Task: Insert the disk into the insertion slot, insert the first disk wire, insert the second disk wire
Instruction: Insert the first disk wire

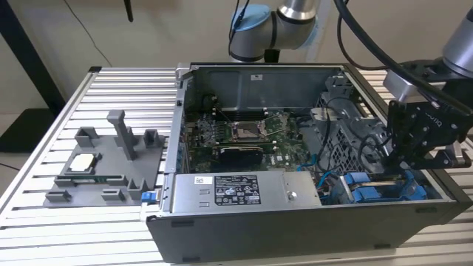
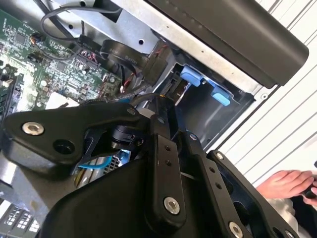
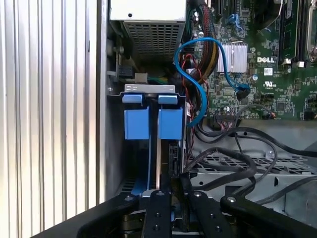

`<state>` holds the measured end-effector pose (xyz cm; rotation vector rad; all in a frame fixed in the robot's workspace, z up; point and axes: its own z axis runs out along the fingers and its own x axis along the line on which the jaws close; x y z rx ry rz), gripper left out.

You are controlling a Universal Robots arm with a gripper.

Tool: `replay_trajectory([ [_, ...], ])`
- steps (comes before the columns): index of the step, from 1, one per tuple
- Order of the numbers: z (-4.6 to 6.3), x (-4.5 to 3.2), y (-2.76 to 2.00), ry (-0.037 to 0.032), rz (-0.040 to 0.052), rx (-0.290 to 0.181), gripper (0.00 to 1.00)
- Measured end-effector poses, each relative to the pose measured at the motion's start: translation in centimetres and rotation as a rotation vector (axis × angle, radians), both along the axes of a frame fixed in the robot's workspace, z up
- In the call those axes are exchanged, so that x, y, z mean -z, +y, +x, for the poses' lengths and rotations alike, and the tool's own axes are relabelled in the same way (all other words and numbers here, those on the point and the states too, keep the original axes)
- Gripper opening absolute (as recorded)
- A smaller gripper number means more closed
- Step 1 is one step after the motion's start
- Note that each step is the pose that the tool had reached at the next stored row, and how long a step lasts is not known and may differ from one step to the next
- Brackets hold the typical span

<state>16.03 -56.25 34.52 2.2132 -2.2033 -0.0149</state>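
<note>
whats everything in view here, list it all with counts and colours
computer case: 1, dark grey, open, on the table
table: 1, silver, slatted
motherboard: 1, green, inside the case
power-supply box: 1, grey, labelled, at the case's near side
disk: 1, blue-framed, on edge in the drive bay
blue cable: 1, looping beside the bay
fixture tray: 1, grey, exterior view's left
hand: 1, a person's, beside the table
tool: 1, black, at the disk

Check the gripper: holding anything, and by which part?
The gripper appears shut on a black disk wire, gripping it by the plug end.
</note>
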Motion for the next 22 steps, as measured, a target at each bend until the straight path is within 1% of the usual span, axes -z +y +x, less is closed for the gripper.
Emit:
replay_trajectory([
  [9,0.3,0.43,0.21,-0.0016,0.0011,0.000,0.19],
  [13,0.5,0.55,0.24,-0.0016,0.0049,0.000,0.19],
  [16,0.6,0.56,0.24,-0.0016,0.0058,0.000,0.19],
  [22,0.6,1.38,0.24,-0.0018,0.0048,0.001,0.19],
])
